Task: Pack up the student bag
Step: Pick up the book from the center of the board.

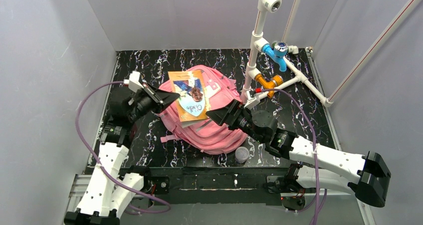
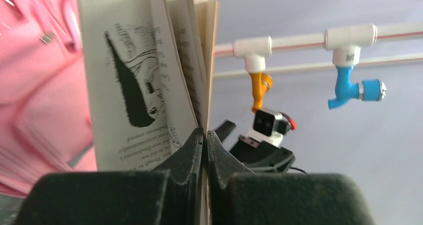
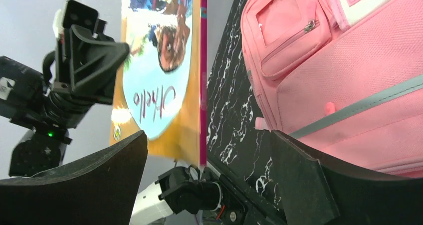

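Note:
The pink student bag (image 1: 219, 132) lies flat on the black marbled table. Above its left half a thin orange-covered picture book (image 1: 189, 96) is held up in the air. My left gripper (image 1: 172, 96) is shut on the book's left edge. In the left wrist view the jaws (image 2: 205, 135) pinch a thin sheet while the printed pages (image 2: 134, 75) fan out to the left, with the bag (image 2: 35, 85) behind. My right gripper (image 1: 212, 116) stands wide open just right of the book's lower corner, holding nothing. Between its fingers (image 3: 207, 150) show the book's cover (image 3: 159, 80) and the bag's pockets (image 3: 349, 70).
A white pipe frame (image 1: 257, 40) with a blue tap (image 1: 277, 53) and an orange tap (image 1: 267, 83) stands at the back right. A small grey-lidded jar (image 1: 242, 155) sits by the bag's near edge. White walls enclose the table on three sides.

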`<act>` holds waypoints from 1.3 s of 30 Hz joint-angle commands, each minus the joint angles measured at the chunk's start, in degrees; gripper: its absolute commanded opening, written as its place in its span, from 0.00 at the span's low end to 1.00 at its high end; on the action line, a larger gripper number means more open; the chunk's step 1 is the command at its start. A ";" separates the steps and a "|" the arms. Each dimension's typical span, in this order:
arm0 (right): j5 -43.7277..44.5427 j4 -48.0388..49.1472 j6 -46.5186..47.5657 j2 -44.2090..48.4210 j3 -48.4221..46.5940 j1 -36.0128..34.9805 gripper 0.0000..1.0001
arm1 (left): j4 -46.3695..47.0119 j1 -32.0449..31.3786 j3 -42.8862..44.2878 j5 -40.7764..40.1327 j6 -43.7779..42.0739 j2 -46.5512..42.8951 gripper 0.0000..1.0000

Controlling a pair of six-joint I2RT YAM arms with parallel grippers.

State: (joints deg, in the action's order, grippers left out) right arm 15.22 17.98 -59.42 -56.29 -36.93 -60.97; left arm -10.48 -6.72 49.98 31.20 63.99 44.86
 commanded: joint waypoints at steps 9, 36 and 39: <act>4.45 14.95 -3.75 4.02 5.52 0.06 0.72 | 12.35 -16.61 -4.26 -11.68 8.87 -0.01 0.00; -36.15 -42.84 39.05 6.13 -15.86 0.15 0.01 | -23.13 -21.50 14.77 5.93 -51.81 0.67 0.98; -44.94 -40.12 39.53 6.51 -15.62 0.15 0.01 | -23.54 -21.56 15.25 12.66 -51.71 6.03 0.98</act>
State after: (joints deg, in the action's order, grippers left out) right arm -11.90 -22.55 -26.92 -51.35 -51.59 -60.75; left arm -30.20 -27.99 64.82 31.03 18.68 42.92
